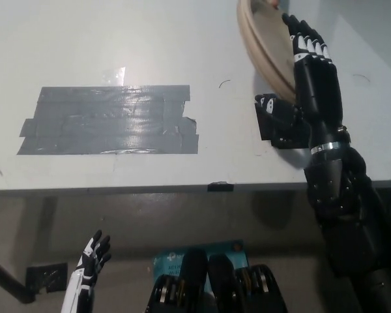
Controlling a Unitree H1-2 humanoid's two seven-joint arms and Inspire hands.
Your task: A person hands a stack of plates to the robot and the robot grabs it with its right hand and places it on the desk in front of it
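At one o'clock, the top edge cuts off the stack of round beige plates (264,45), so we lose its upper part. The black right hand (316,81) covers the stack's right side and much of the black square tape patch (277,137). That hand does not grip the stack. At seven o'clock, the bottom edge cuts the small white left hand (88,264) at the wrist.
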